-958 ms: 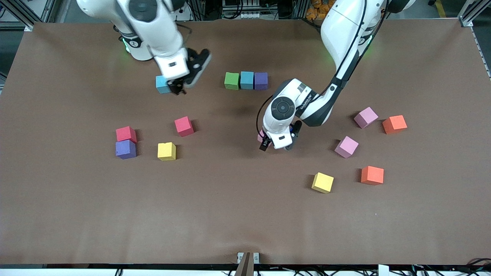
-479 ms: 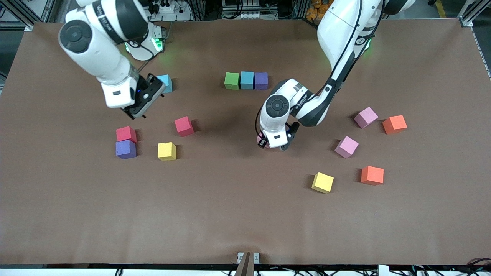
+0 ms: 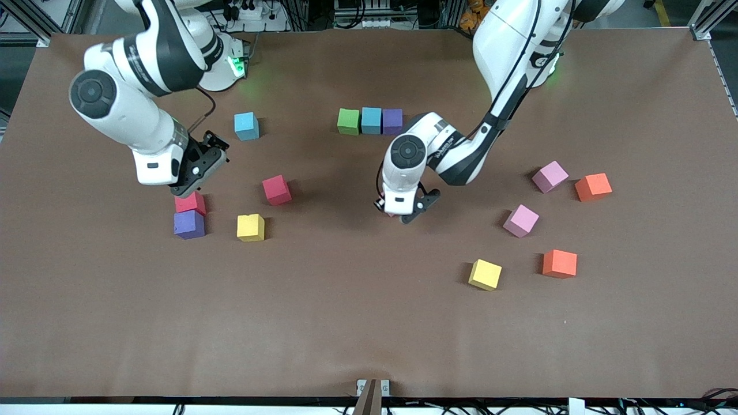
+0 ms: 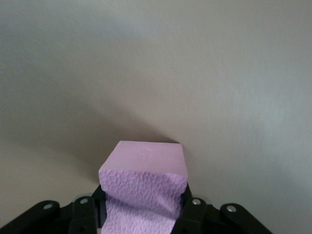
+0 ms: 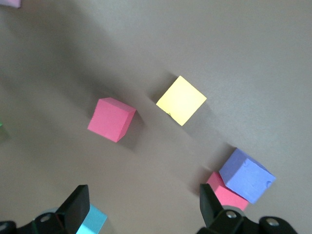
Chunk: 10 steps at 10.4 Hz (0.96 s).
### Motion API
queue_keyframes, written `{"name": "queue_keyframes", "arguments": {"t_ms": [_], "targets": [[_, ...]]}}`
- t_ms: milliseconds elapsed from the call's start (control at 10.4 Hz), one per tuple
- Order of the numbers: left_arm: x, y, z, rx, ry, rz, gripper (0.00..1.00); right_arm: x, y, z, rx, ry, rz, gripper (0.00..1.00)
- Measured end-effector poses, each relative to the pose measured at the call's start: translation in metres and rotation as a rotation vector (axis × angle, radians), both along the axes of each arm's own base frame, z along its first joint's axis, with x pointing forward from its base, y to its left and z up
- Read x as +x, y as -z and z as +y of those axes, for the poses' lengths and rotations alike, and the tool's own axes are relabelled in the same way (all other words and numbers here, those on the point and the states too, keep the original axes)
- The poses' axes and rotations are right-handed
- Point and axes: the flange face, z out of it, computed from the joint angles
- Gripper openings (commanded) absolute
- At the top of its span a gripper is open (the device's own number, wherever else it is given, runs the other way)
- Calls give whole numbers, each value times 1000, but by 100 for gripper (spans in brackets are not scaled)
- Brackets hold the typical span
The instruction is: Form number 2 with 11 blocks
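A green point(image 3: 348, 121), a blue point(image 3: 371, 120) and a purple block point(image 3: 392, 121) stand in a touching row near the robots' bases. My left gripper point(image 3: 398, 212) is shut on a pink block point(image 4: 144, 185), low over the bare table nearer the camera than that row. The block is squeezed between the fingers point(image 4: 192, 209). My right gripper point(image 3: 199, 173) is open and empty above a red block point(image 3: 190, 203) that touches a purple block point(image 3: 189, 224). Between its fingers point(image 5: 75, 207) the right wrist view shows bare table, with a red block point(image 5: 111, 119) and a yellow block point(image 5: 181, 100) farther off.
A lone blue block point(image 3: 246, 125), a red block point(image 3: 277, 189) and a yellow block point(image 3: 250, 227) lie toward the right arm's end. Two pink blocks point(image 3: 549, 176) point(image 3: 520, 221), two orange blocks point(image 3: 593, 187) point(image 3: 559, 263) and a yellow block point(image 3: 485, 274) lie toward the left arm's end.
My right gripper has left the lone blue block on the table and moved toward the right arm's end, over the red block. My left gripper has shifted slightly and closed on the pink block.
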Motion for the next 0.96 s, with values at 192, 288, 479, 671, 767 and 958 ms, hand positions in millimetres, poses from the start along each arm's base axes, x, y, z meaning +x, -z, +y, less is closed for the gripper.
{"name": "queue_keyframes", "arguments": {"t_ms": [192, 288, 479, 671, 767, 958], "targets": [[-32, -2, -5, 3, 125, 21, 45, -5, 39, 9, 3, 4, -31, 100], [-47, -3, -3, 12, 168, 30, 45, -3, 53, 10, 10, 15, -44, 100], [-77, -3, 0, 28, 254, 55, 45, 5, 83, 8, 26, 50, -78, 100], [-99, -5, -3, 30, 344, 65, 46, 15, 106, -1, 60, 126, -89, 100], [-106, -5, -5, 29, 416, 68, 46, 23, 115, -10, 90, 191, -72, 100], [-116, -5, -8, 19, 521, 82, 46, 38, 138, -26, 122, 284, -42, 100]]}}
